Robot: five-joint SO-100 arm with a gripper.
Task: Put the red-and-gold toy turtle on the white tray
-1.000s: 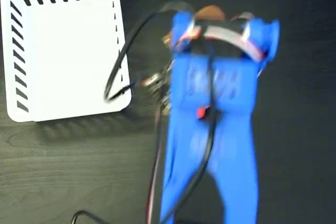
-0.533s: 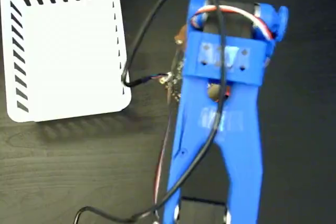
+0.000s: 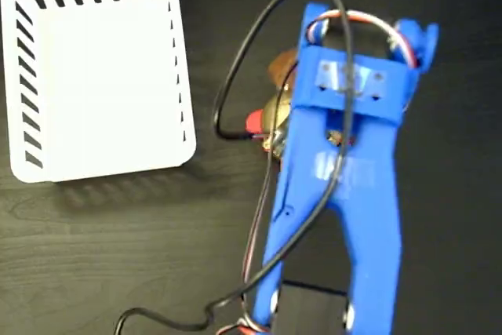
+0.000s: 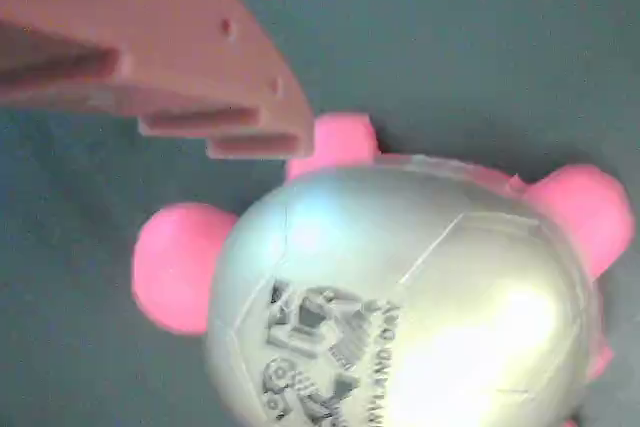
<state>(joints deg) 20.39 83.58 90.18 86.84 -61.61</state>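
Gold-shelled red-and-gold toy turtle (image 4: 400,297) on dark table (image 3: 118,249), right of white tray (image 3: 98,68), partly hidden under blue arm (image 3: 337,186). One finger (image 4: 160,57) of gripper (image 4: 300,142) above shell; jaw spacing indeterminable. Grasp, carry and placement apparently outstanding.

Bright overhead light, soft shadow below the white tray (image 3: 94,68), wrist view blurred, colour-shifted.

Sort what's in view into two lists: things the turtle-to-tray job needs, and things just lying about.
Needed for the job:
red-and-gold toy turtle
white tray
gripper, of which one finger shows above the turtle

Just there:
black cable looping off the blue arm
dark table
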